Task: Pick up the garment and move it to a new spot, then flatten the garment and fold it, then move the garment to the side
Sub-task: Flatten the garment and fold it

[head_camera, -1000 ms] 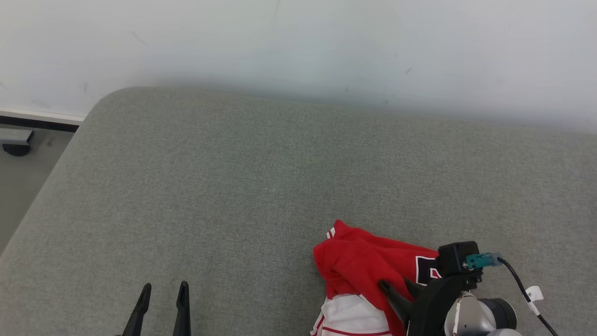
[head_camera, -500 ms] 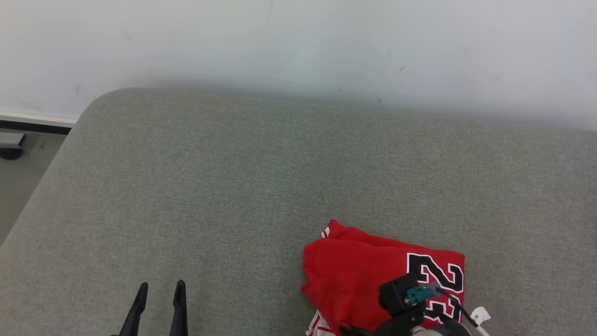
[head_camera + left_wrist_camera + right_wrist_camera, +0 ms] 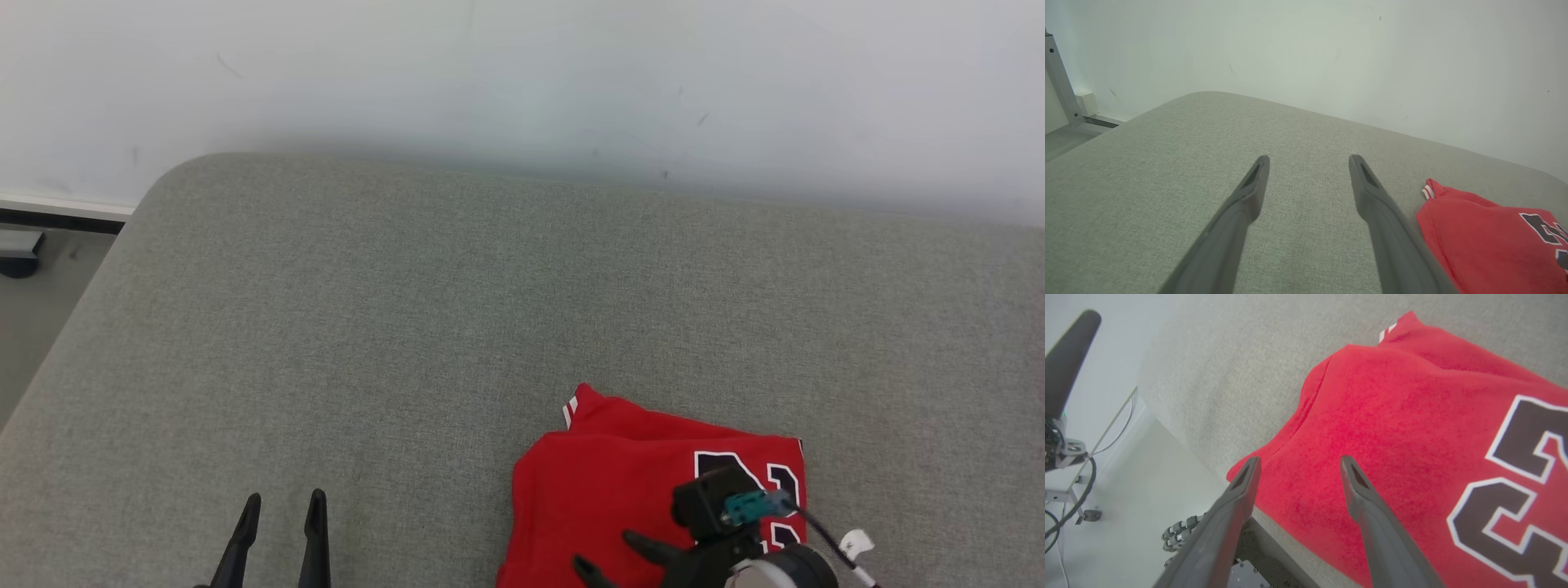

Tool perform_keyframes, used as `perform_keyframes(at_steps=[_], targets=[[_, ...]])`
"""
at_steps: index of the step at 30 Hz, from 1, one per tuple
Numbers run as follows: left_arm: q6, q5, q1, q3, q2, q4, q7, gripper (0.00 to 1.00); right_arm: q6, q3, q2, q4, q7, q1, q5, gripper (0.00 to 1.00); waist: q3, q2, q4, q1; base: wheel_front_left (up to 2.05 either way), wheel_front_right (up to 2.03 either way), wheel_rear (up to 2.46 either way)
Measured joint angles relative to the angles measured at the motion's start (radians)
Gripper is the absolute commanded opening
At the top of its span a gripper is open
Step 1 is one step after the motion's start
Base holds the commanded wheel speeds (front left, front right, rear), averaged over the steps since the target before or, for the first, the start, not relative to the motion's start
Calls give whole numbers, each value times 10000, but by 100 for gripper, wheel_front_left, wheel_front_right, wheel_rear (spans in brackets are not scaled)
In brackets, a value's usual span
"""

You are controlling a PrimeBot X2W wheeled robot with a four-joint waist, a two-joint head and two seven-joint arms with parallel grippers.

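Head view: a red basketball jersey [image 3: 604, 490] lies in a folded heap on the near right part of a grey fabric cushion [image 3: 408, 327], its near side running out of the bottom of the picture. A corner with white striped trim [image 3: 571, 407] pokes out at its far left, and a black number edged in white [image 3: 775, 478] shows on its right half, partly hidden by the right arm's camera housing. The right gripper [image 3: 606, 549] sits over the jersey's near part with its two dark fingers spread apart and pointing left. In the right wrist view both fingertips lie over plain red cloth close to the jersey's left edge, with nothing pinched between them; whether the tips touch the fabric I cannot tell. The left gripper [image 3: 286, 498] is at the near left, well apart from the jersey, its fingers parted over bare cushion and holding nothing; the left wrist view shows the jersey lying off to its right. A pale wall [image 3: 522, 73] stands behind the cushion's far edge
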Motion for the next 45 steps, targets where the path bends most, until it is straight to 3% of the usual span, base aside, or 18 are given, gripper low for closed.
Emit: perform_keyframes(at_steps=[5,13,20,25,31,32,35,39,40,45], targets=[[-54,2,0,-17,-15,13,0,100,0,-790,8,-21,-817,-240,-159,100,-16,0,53,0,0,0,0],[-65,6,-51,-2,-42,52,0,100,0,-2128,-2,1225,-2079,-754,-1170,100,-72,0,248,0,0,0,0],[-69,33,-53,-50,-59,65,0,100,0,-1538,6,2617,-2322,-2220,-1595,100,-70,0,344,0,0,0,0],[-82,35,-82,-188,-100,117,0,100,0,-997,6,3919,-1760,-3152,-1737,100,14,0,630,0,0,0,0],[-127,35,-78,-167,-107,117,0,100,0,-1087,4,4571,-1664,-3588,-2211,100,107,0,909,0,0,0,0],[-128,35,-78,-165,-111,117,-2,100,0,-1120,0,4671,-1618,-3596,-2265,94,124,0,957,1,0,0,0],[-146,35,-64,-144,-119,119,0,100,0,-1120,2,4920,-1611,-3601,-2366,48,163,0,1061,1,0,0,0],[-151,35,-58,-115,-123,130,0,100,0,-1103,2,5085,-1639,-3631,-2370,14,150,0,1023,0,0,0,0],[-151,35,-59,-117,-125,130,0,100,0,-1101,2,5116,-1676,-3647,-2370,0,151,0,1008,0,0,0,0],[-153,35,-68,-117,-138,127,0,100,0,-1160,4,5166,-1902,-3727,-2516,0,192,0,946,0,0,0,0]])
